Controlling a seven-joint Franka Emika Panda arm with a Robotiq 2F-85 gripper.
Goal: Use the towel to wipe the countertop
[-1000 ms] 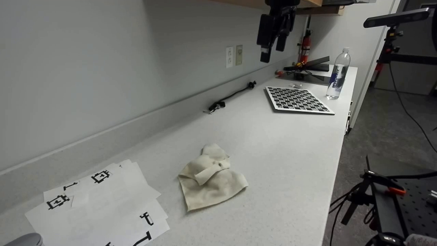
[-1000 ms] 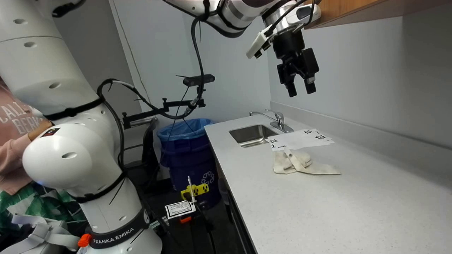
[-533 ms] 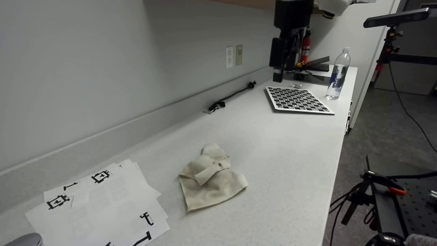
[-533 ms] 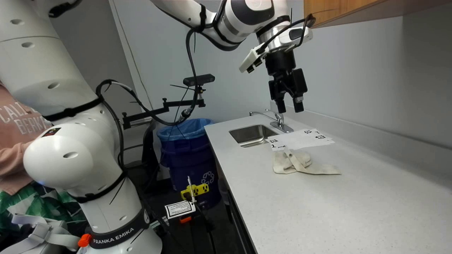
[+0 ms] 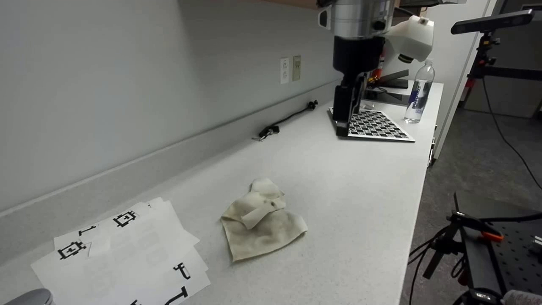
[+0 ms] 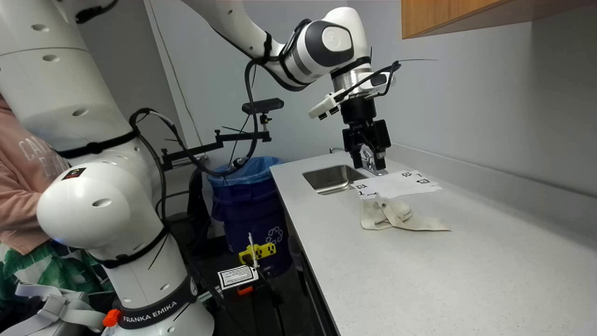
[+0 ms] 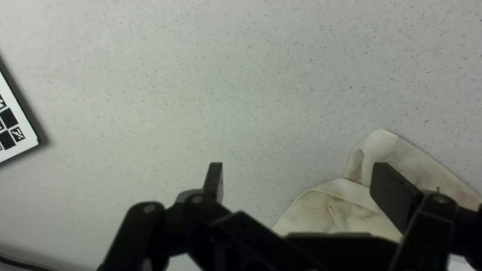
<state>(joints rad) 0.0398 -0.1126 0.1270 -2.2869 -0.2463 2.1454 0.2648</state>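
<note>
The cream towel (image 5: pixel 266 233) lies crumpled on the pale speckled countertop (image 5: pixel 338 203), with folds on top. It also shows in an exterior view (image 6: pixel 394 215) beside the papers, and in the wrist view (image 7: pixel 335 210) at the lower right, partly hidden by the gripper. My black gripper (image 6: pixel 369 164) points down above the countertop, apart from the towel. In the wrist view the gripper (image 7: pixel 297 165) is open with nothing between its fingers. Its right finger overlaps the towel in the picture, and its left finger shows over bare countertop (image 7: pixel 226 94).
White marker papers (image 5: pixel 127 258) lie beside the towel. A checkered board (image 5: pixel 379 126) and an upright water bottle (image 5: pixel 419 95) stand farther along the counter. A short black cable (image 5: pixel 271 130) lies by the wall. A sink (image 6: pixel 333 179) and an overhead cabinet (image 6: pixel 466 16) flank the area.
My gripper has come down from near the cabinet toward the countertop, shifting left in the exterior view that shows the arm base. It stays open. The towel has not moved.
</note>
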